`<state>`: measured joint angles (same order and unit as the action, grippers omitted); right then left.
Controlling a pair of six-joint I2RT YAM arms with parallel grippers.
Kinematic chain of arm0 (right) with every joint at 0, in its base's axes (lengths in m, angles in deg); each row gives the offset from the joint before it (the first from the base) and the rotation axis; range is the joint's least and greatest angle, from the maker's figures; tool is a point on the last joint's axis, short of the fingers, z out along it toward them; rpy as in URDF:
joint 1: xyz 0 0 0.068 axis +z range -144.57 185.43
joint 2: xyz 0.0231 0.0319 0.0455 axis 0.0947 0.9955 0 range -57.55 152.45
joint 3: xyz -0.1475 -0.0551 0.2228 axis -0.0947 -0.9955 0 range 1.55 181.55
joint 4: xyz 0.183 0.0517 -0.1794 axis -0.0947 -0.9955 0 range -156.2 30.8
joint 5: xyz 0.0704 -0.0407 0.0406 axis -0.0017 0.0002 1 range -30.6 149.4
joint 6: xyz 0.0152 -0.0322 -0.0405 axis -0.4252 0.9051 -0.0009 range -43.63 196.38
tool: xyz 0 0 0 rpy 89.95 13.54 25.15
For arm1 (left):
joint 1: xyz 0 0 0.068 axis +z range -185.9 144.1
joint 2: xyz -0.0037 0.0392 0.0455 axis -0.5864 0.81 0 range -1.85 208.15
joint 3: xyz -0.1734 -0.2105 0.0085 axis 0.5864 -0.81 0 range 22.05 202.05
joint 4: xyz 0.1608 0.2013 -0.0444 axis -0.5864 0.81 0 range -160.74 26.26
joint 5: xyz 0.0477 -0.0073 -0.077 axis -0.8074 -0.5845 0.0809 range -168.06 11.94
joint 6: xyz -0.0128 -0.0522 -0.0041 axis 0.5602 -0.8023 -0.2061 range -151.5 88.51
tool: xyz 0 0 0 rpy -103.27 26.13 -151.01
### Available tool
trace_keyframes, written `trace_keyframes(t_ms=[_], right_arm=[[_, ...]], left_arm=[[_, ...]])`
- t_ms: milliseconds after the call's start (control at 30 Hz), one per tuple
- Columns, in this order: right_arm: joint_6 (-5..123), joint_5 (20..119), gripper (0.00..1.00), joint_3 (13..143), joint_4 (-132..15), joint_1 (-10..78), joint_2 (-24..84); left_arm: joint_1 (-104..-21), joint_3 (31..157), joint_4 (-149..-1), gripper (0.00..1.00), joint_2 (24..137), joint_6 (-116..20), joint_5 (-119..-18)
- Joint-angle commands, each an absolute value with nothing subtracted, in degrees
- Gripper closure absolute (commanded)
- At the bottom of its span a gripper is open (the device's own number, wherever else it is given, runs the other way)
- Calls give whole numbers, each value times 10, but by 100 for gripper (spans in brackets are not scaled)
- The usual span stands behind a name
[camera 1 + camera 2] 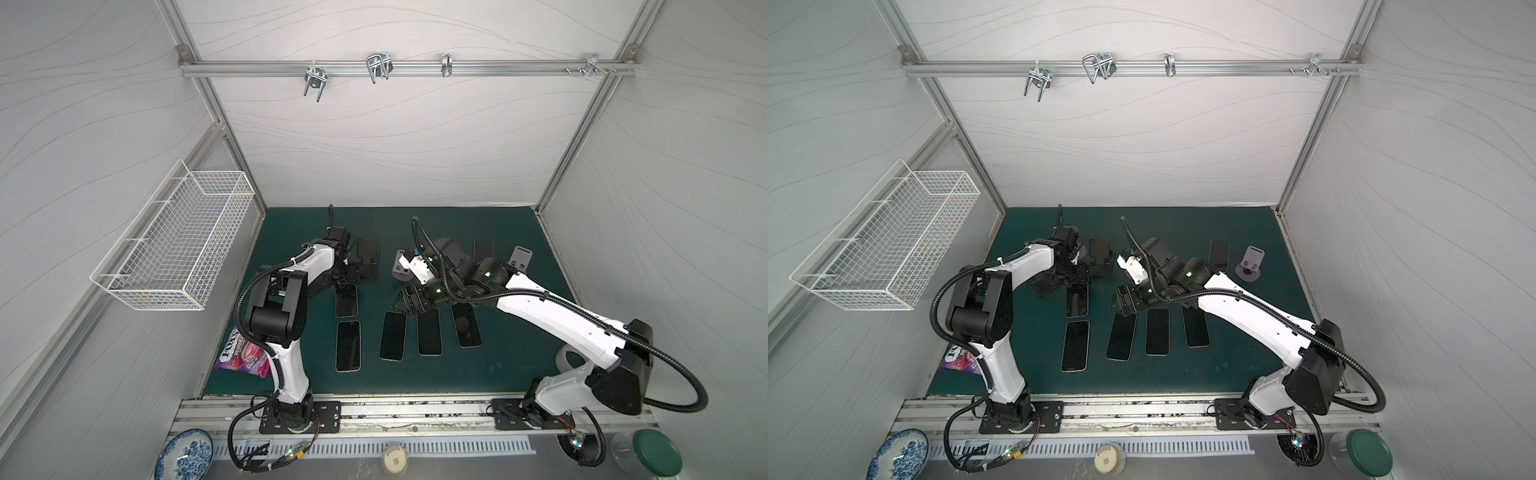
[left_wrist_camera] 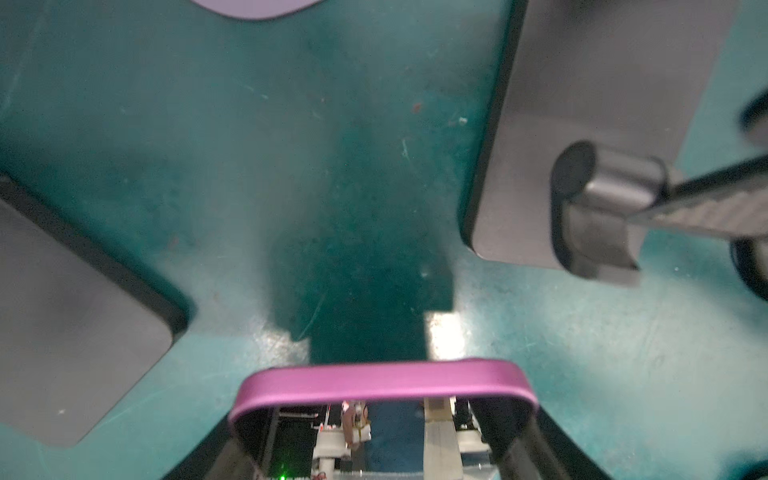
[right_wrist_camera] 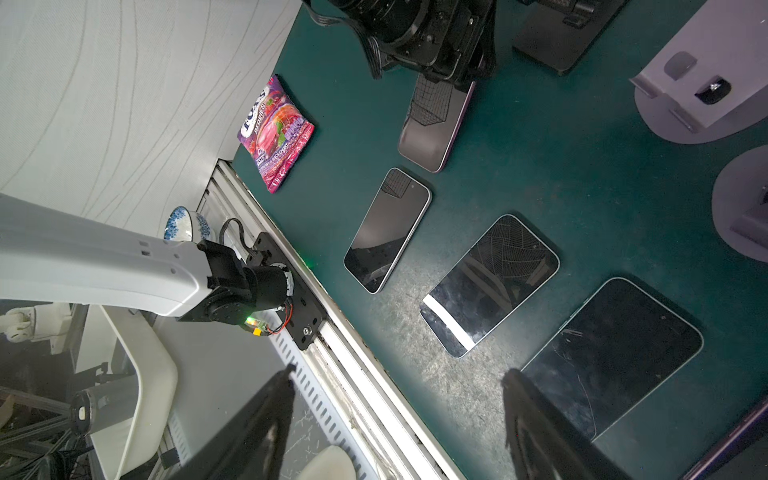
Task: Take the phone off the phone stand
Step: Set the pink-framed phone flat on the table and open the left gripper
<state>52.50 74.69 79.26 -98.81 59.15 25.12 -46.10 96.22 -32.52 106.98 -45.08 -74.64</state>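
My left gripper (image 1: pixel 345 279) is shut on the far end of a phone (image 1: pixel 347 301) with a purple edge. The phone slopes down toward the front over the green mat, clear of any stand. In the left wrist view its purple edge (image 2: pixel 382 380) runs across between the jaws. A black phone stand (image 1: pixel 368 259) with nothing on it sits just right of that gripper, its base (image 2: pixel 582 104) close by. My right gripper (image 1: pixel 399 301) hovers open over the flat phones, its fingers (image 3: pixel 523 399) wide apart with nothing between them.
Several dark phones (image 1: pixel 348 345) lie flat in a row on the mat (image 1: pixel 498 365). Another phone (image 1: pixel 483 249) leans at the back beside a grey stand (image 1: pixel 521 257). A candy bag (image 1: pixel 243 353) lies front left. A wire basket (image 1: pixel 178 245) hangs on the left wall.
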Motion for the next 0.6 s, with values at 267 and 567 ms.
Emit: trace_keyframes(t_ms=[267,567], right_arm=[[540,748,20,801,-1011,588,249],[540,742,20,800,-1014,587,245]], left_arm=[[-467,982,-335,35,1086,-461,-758],[-468,983,-337,33,1092,-463,-765]])
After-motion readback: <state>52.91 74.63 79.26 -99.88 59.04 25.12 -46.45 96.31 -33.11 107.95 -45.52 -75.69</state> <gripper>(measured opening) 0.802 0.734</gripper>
